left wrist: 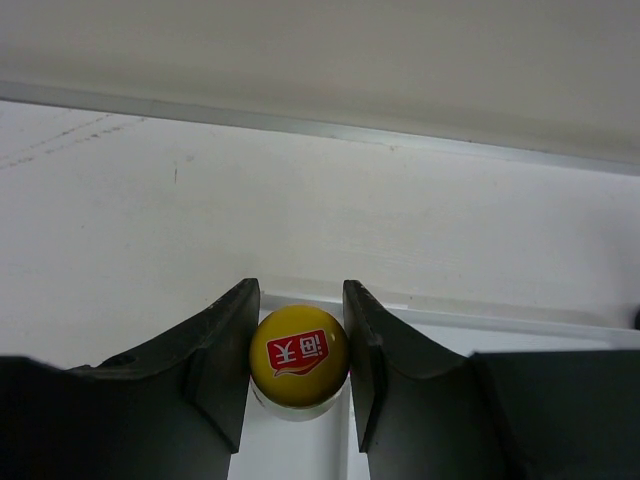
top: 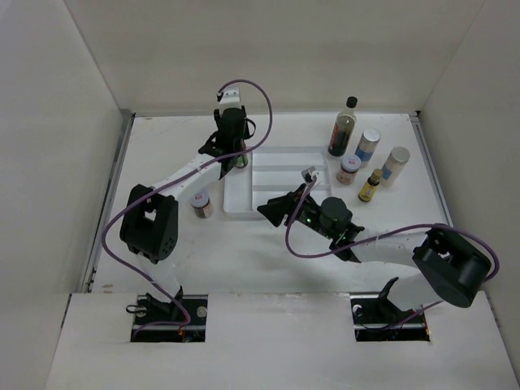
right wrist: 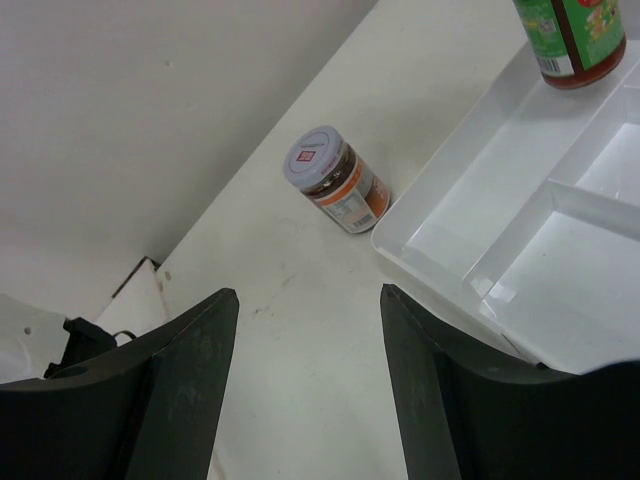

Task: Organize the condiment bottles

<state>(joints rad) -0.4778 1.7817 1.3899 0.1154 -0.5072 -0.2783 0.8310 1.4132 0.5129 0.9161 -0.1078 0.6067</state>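
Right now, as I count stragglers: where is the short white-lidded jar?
In the top view the short white-lidded jar stands by itself just left of the white tray, off its near-left corner. The right wrist view shows a small gap between them.

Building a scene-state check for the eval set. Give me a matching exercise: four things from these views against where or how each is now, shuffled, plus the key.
Things
1. yellow-capped red sauce bottle
2. short jar
3. tall dark bottle
4. right gripper

States
A. open, holding nothing
B. on the table right of the white tray, farthest back in its group
C. clamped by the left gripper, standing in the tray
D. alone on the table, just left of the tray

Pairs: 1-C, 2-D, 3-B, 4-A
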